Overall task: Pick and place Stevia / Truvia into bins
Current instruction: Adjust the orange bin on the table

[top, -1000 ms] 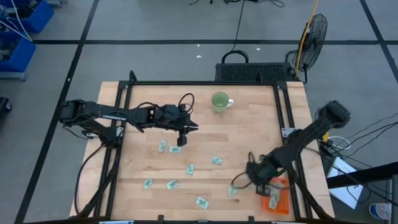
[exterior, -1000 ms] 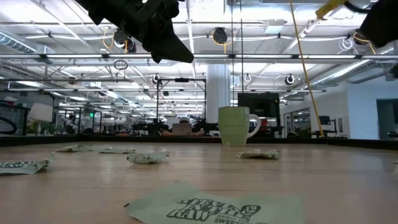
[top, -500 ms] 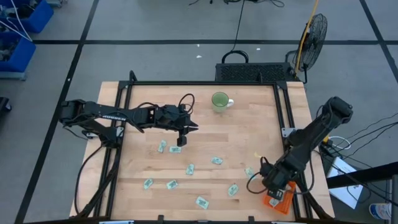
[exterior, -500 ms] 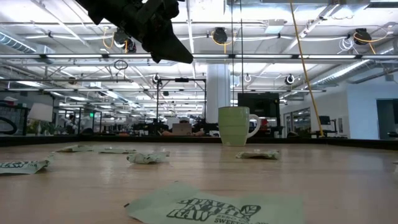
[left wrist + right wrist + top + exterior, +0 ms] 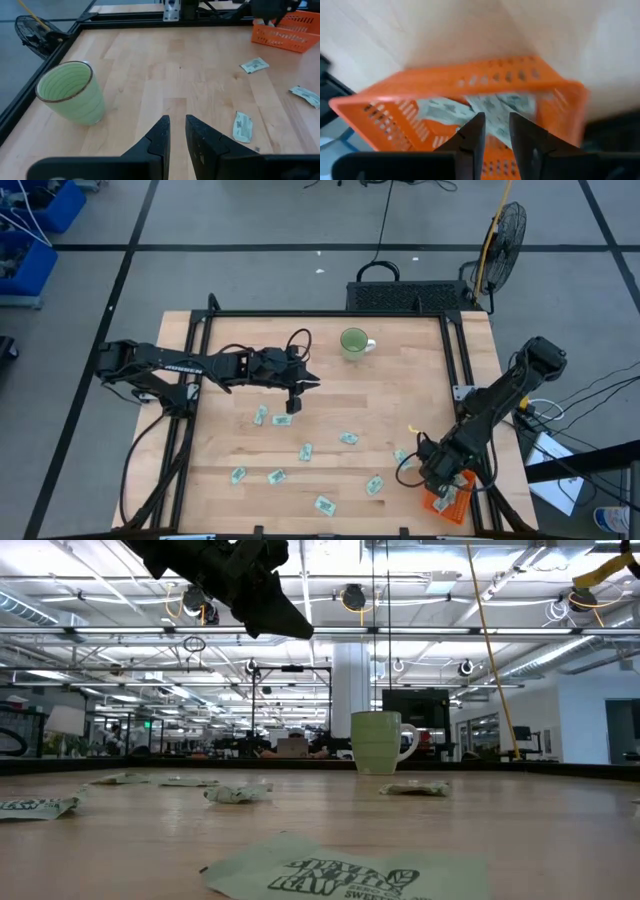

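Lying flat and scattered across the front half of the tabletop: small pale green and white sachets (image 5: 305,451), thin paper, some creased. A few already inside the orange tray (image 5: 465,110) at the front right corner. Poised right above that tray, the right gripper (image 5: 493,135), fingers nearly closed with only a slim gap, nothing visible between them. Best to keep any release well inside the tray walls, low enough that light paper cannot flutter out. Waiting over the middle near the mug (image 5: 71,98), the left gripper (image 5: 176,136), fingers likewise almost together, empty.
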### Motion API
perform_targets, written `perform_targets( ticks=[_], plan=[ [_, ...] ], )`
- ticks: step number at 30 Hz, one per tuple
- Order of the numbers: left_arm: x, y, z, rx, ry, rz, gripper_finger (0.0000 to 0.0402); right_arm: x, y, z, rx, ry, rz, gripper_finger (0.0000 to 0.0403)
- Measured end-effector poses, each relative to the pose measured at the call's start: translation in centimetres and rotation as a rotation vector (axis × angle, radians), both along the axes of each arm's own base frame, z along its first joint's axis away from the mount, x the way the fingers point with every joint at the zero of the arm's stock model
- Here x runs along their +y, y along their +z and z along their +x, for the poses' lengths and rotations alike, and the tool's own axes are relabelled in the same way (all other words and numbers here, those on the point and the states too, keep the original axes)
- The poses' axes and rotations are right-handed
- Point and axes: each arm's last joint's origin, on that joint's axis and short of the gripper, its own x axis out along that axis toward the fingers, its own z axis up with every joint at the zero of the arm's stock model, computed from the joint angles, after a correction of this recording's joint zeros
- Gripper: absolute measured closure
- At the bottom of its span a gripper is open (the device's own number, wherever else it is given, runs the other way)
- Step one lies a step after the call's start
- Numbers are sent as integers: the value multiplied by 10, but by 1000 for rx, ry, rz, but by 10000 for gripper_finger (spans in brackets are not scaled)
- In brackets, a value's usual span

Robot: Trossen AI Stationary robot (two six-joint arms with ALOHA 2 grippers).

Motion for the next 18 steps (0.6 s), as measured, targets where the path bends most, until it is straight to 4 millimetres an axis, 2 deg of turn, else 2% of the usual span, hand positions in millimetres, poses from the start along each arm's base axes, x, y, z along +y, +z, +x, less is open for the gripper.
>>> perform_targets(
  ticks=[7, 11, 18],
  plan=[
    [0, -1, 0, 8, 0, -1, 334, -2, -27, 8, -232, -62, 65, 319],
    [0, -1, 0, 7, 0, -1, 334, -13, -34, 8, -202, -85, 22, 321],
    [0, -1, 0, 8, -10, 18, 334, -31, -33, 2, -122, 3, -54, 329]
  ],
)
